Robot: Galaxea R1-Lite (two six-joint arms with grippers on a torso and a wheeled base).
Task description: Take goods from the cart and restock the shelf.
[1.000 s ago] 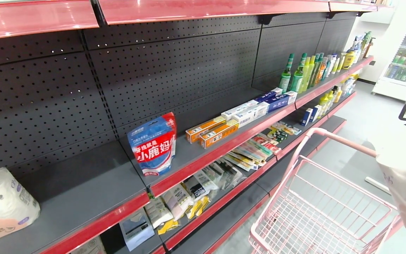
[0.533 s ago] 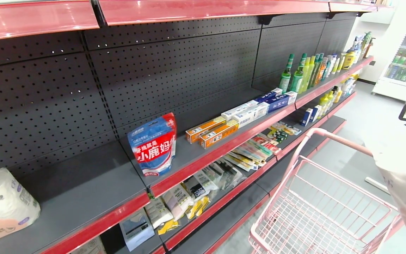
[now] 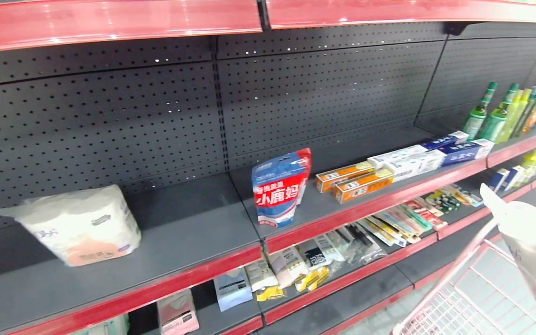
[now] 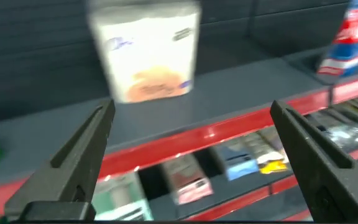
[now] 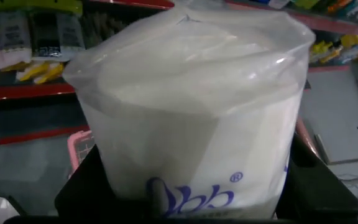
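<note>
Holding tissue pack (image 5: 191,93) clamped in right gripper (image 5: 197,186); left gripper (image 4: 191,107) jaws apart.

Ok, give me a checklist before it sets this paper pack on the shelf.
1. Grip on held pack by right gripper: ok.
2. Bare shelf between shelved pack and pouch: ok.
3. Spare left gripper open, empty: ok.
4. Clearance of held pack over cart rim: cannot tell.
5. Headroom under upper shelf: looks ok.
</note>
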